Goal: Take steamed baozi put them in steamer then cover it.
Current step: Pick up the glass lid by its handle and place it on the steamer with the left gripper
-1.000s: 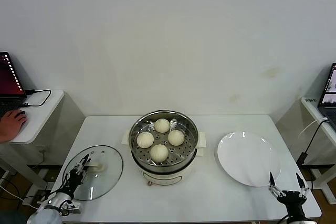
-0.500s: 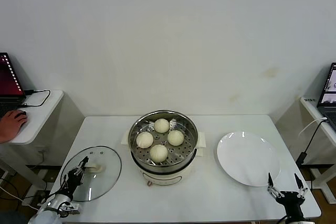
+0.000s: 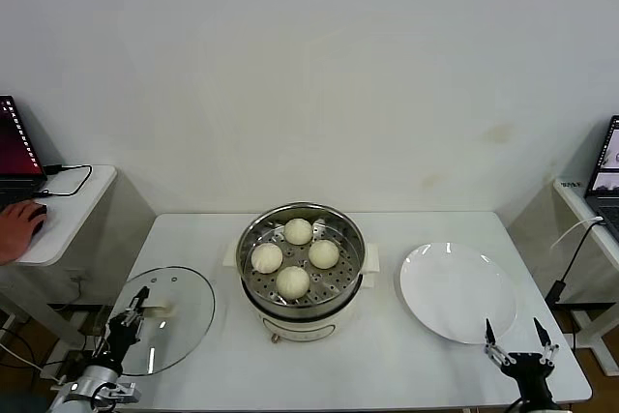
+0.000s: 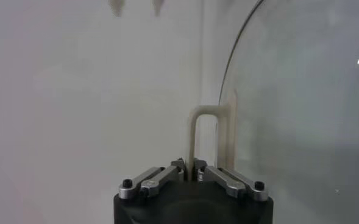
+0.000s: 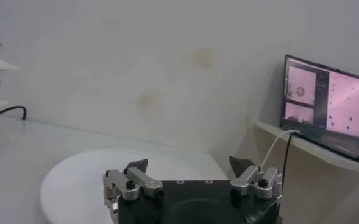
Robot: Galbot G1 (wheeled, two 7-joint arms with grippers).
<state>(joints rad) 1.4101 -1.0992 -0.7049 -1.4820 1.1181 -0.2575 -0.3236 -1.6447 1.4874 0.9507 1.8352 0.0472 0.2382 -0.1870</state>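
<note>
1. White table (image 3: pixel 406 374) against a plain wall; steamer (image 3: pixel 301 260) at centre, uncovered, with all four steamed baozi (image 3: pixel 293 280) on its perforated tray.
2. Left gripper (image 3: pixel 133 305) is clamped on the white handle (image 4: pixel 205 137) of the glass lid (image 3: pixel 164 318), which sits tilted at the table's left edge.
3. Risk: narrow pinch on a thin handle (lid is broad); it could swing or slip during the carry.
4. Risk: off-centre lowering could knock the steamer rim or squash a bun.
5. Right gripper (image 3: pixel 517 347) is parked, jaws apart, near the empty plate (image 3: pixel 455 290). Low concern.
</note>
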